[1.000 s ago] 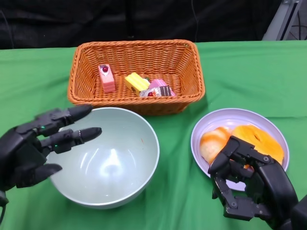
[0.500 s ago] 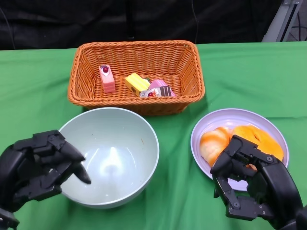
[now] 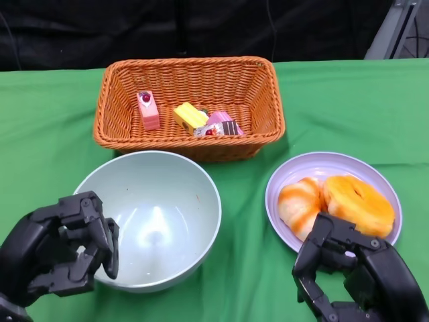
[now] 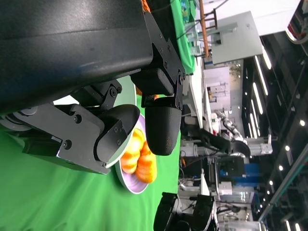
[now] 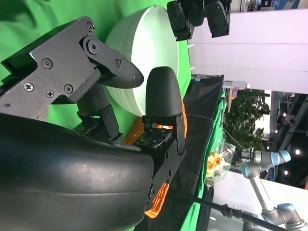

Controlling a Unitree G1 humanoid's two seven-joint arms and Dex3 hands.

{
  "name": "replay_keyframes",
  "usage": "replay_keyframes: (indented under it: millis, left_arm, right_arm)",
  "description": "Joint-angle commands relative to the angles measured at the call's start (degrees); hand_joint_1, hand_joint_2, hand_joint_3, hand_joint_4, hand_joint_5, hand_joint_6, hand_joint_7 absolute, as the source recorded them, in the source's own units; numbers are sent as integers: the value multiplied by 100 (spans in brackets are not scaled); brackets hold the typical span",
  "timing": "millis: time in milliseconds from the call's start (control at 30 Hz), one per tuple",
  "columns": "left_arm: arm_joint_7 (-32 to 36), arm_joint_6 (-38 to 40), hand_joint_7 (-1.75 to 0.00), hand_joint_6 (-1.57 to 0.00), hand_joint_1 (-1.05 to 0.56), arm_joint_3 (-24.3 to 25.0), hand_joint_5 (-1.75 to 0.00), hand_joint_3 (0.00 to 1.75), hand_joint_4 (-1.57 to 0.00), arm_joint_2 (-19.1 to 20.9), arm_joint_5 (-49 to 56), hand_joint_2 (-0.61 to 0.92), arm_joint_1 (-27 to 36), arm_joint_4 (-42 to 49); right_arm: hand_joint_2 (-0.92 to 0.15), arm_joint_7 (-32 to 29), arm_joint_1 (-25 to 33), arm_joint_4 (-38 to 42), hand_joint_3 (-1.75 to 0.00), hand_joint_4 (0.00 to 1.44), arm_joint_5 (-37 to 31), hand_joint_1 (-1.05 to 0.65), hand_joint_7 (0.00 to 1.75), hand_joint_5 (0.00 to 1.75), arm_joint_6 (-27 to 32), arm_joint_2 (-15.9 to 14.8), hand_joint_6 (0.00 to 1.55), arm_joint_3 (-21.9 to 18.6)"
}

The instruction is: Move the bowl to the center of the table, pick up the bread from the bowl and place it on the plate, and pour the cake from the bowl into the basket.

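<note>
Near edge, L side: black left hand (image 3: 64,251), fingers curled in, nothing in them; sits at the near-left rim of the bowl, contact w/ rim can't be told from head view.

Near edge, R side: black right hand (image 3: 355,275), fingers curled in, empty; just near side of the plate, partly over its near rim.

Mid-table, L of centre: pale green round ceramic bowl (image 3: 151,218), upright, empty inside. No bread, no cake in it.

Mid-table, R: lilac round plate (image 3: 288,178) carrying two orange-glazed bread rolls (image 3: 355,204), side by side, touching.

Far side, centre: orange woven wicker basket (image 3: 191,107), rectangular, just beyond the bowl. Holds small cake pieces (image 3: 201,117): one pink slice standing at left, a yellow one and pink/striped ones clustered mid-basket.

Underneath all: green cloth-covered table (image 3: 335,100).

Step (est.): bread on plate, cake in basket, bowl emptied and set down, so all three parts look done; task at its end.

Next move (est.): pull both hands clear toward the near edge w/o nudging bowl rim or plate rim. No further grasp appears needed.
</note>
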Motion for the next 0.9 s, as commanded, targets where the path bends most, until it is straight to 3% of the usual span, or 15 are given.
replay_keyframes:
  millis: [33, 133, 900]
  left_arm:
    - [-55, -91, -152, -73, 1, 80, -175, 125, -78, 13, 66, 53, 92, -149]
    - [-36, -90, -150, -73, 2, 82, -175, 126, -78, -5, 82, 54, 132, -225]
    - [-21, -133, -151, -70, 2, 85, -175, 125, -75, -15, 203, 56, 337, -463]
  right_arm:
    - [-44, 90, 464, -515, -119, 77, 52, -14, 148, 175, 102, -210, 66, 129]
    - [-44, 99, 702, -782, -119, 78, 41, -9, 148, 175, 231, -297, 66, 211]
    - [-44, 142, 778, -795, -120, 78, 331, -11, 154, 175, 122, -318, 65, 95]
